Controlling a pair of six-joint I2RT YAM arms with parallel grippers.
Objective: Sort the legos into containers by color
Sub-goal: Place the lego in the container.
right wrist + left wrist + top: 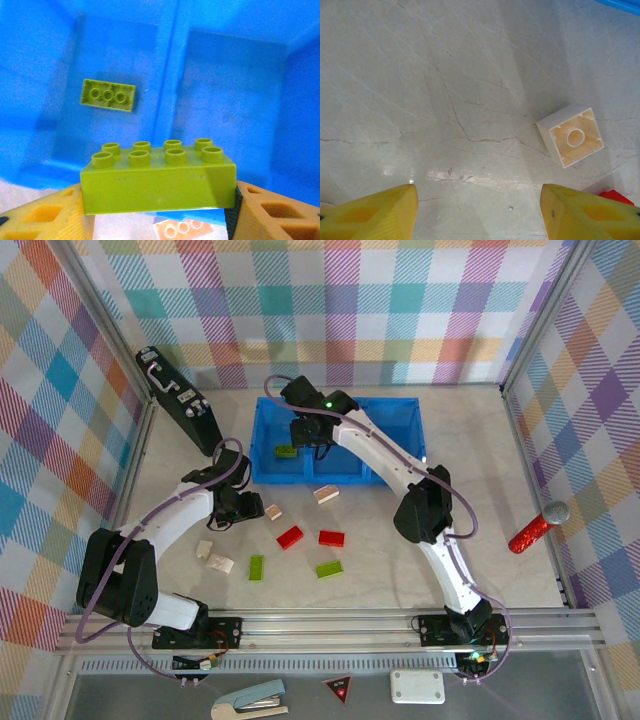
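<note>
pale marble-look table with blue tray, scattered legos, black case

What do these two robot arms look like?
The left arm and right arm match: white tubular links between chunky black joints, with a purplish-grey cable running alongside each. A green light glows near the right wrist. The fingers are yellow-orange plastic wedges with moulded hollows.

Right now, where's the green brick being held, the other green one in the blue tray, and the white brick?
Held green brick [157, 187]: right wrist view, front face.
Far green brick [108, 95]: right wrist view, hollow underside.
White brick [576, 138]: left wrist view, hollow underside.
</note>
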